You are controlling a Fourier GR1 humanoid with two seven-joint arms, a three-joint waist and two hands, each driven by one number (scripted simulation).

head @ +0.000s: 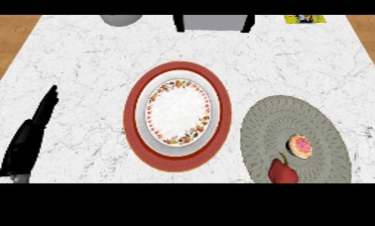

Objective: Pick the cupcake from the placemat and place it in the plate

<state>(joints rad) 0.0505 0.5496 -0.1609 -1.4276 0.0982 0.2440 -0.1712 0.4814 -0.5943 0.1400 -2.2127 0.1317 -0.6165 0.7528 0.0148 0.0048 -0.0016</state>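
Risk lies beside the cupcake [300, 145] on the grey placemat [264, 121]: we see a red pepper [282, 171] nearly touching it, only the left hand [28, 138] visible, fingers straight, plate [178, 112] unfilled

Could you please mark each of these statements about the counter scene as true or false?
1. The pink-frosted cupcake sits on the round grey placemat. True.
2. The floral-rimmed white plate already holds the cupcake. False: it holds nothing.
3. The plate rests on a round red charger. True.
4. The black left hand grips the cupcake. False: it is at the left edge, fingers straight.
5. A dark red pepper-like object lies on the placemat. True.
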